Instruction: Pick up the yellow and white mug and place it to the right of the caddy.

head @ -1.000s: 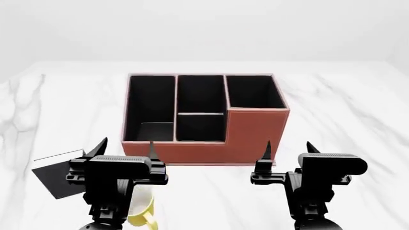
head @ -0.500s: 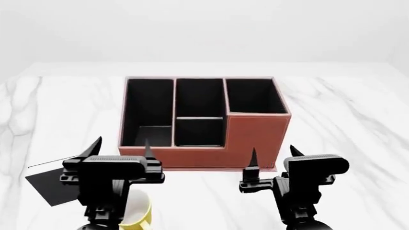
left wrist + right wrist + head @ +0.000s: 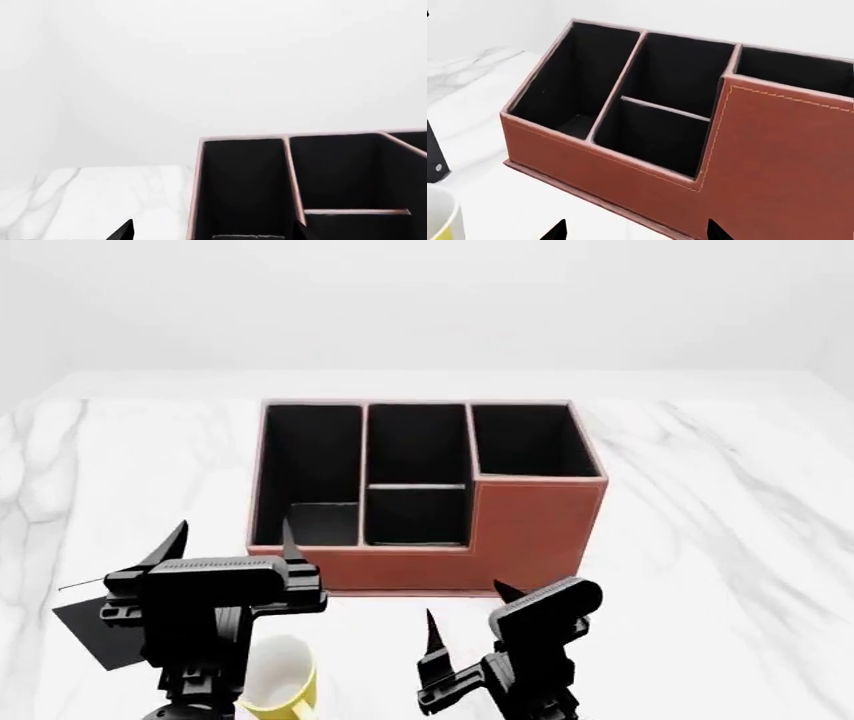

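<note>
The yellow and white mug (image 3: 278, 676) stands upright on the marble table near the front left, partly hidden behind my left gripper (image 3: 231, 532). That gripper is open and empty, above and just behind the mug. The reddish-brown caddy (image 3: 534, 525) stands mid-table with black compartments. My right gripper (image 3: 469, 608) is open and empty, in front of the caddy and to the right of the mug, turned toward the left. In the right wrist view the mug's rim (image 3: 440, 220) shows at the edge, beside the caddy (image 3: 774, 150). The left wrist view shows the caddy's compartments (image 3: 293, 175).
A flat black slab (image 3: 87, 625) lies on the table left of the mug. The white marble table (image 3: 721, 540) stretches right of the caddy. A dark part (image 3: 434, 155) shows at the edge of the right wrist view.
My right gripper has moved left and nearer, turning toward the mug. My left gripper has shifted slightly left. The mug and caddy have not moved.
</note>
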